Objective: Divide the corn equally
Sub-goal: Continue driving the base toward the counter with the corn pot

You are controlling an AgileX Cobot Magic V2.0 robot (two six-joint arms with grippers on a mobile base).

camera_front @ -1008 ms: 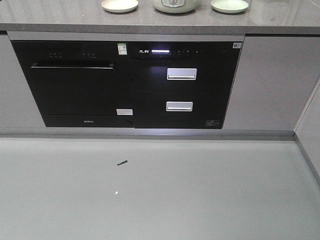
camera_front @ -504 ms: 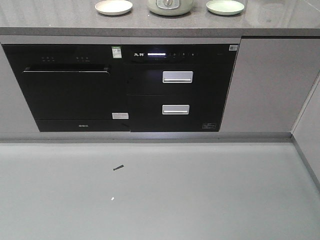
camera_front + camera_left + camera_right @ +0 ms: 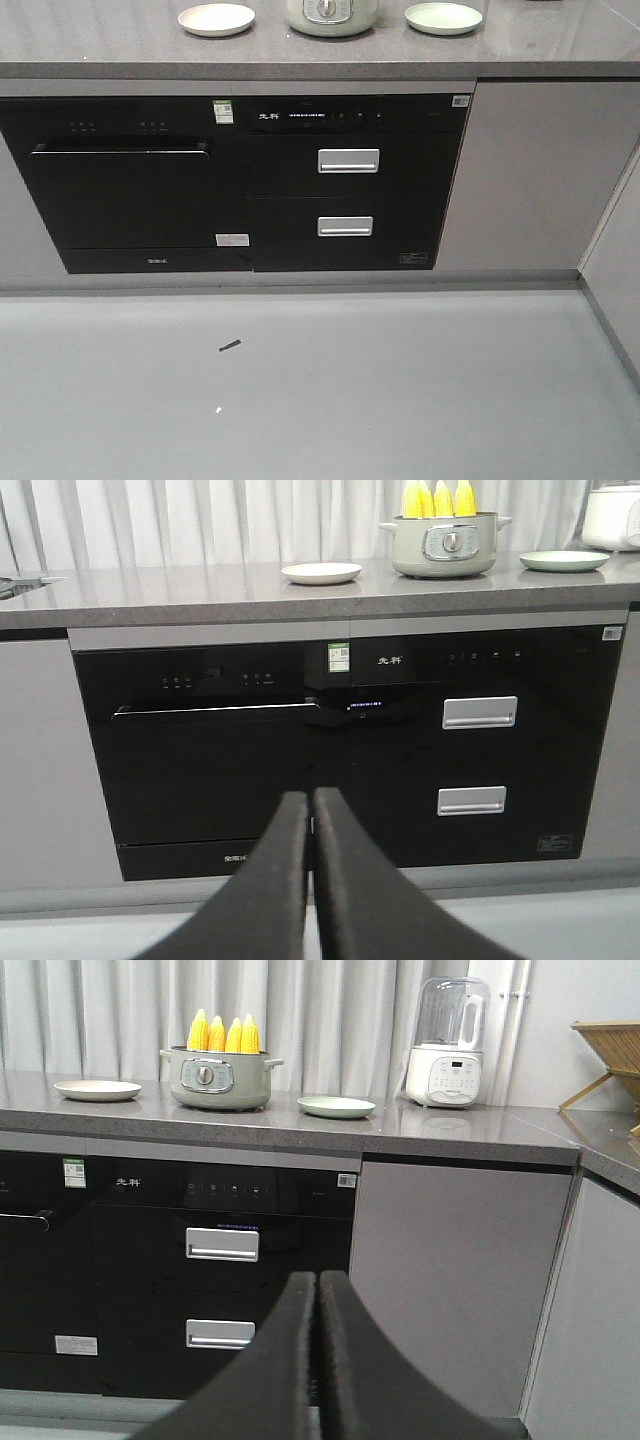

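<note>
Several yellow corn cobs (image 3: 222,1034) stand upright in a pale green pot (image 3: 214,1078) on the grey countertop; the corn (image 3: 438,498) also shows at the top of the left wrist view. A cream plate (image 3: 97,1089) lies left of the pot and a light green plate (image 3: 336,1106) lies right of it. In the front view only the pot's base (image 3: 331,14) and both plates (image 3: 216,18) (image 3: 443,16) show. My left gripper (image 3: 311,798) and right gripper (image 3: 318,1280) are shut, empty, low in front of the cabinets, far from the counter.
Black built-in appliances (image 3: 250,180) with two silver drawer handles (image 3: 348,160) fill the cabinet front. A white blender (image 3: 446,1045) stands right of the green plate. A wooden rack (image 3: 610,1050) sits at far right. A side cabinet (image 3: 615,270) juts out at right. Grey floor (image 3: 320,390) lies ahead.
The front view has shifted: counter and appliances sit lower and further left in frame, showing more countertop. The base has moved relative to the cabinets.
</note>
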